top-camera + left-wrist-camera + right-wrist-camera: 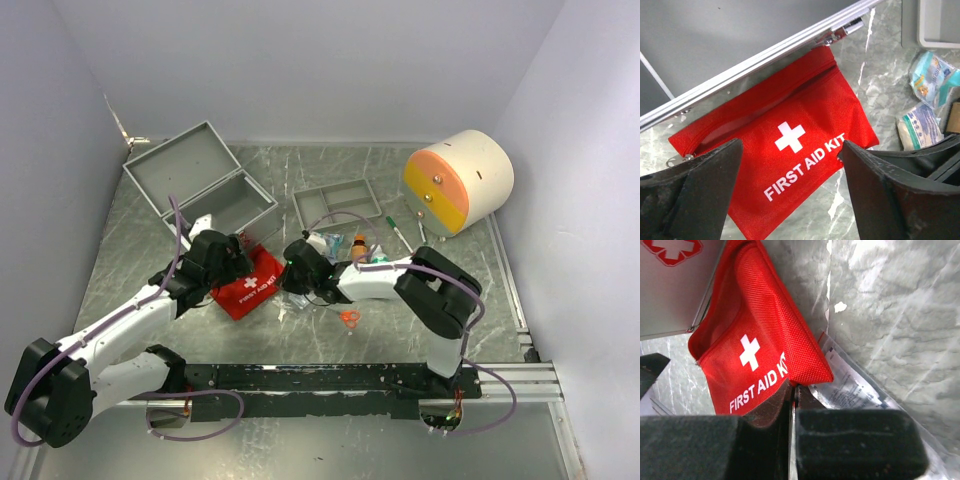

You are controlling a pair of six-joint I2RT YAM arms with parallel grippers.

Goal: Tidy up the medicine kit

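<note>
Marbled grey table (300, 165); medicine kit (200, 190), lid open, at ten o'clock. All views let me read "FIRST AID KIT" on red pouch (805, 100); left gripper (790, 145) released above it; right gripper (792, 405) pinches its corner.

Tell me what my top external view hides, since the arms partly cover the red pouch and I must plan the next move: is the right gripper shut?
Observer: Yes. The right gripper is shut, apparently pinching the red pouch by its edge.
Operator: And the left one?
Observer: The left gripper is open, its fingers on either side of the pouch's lettering.
Operator: Anything else near the right fingers?
Observer: A clear packet lies beside them, next to the pouch's corner.
</note>
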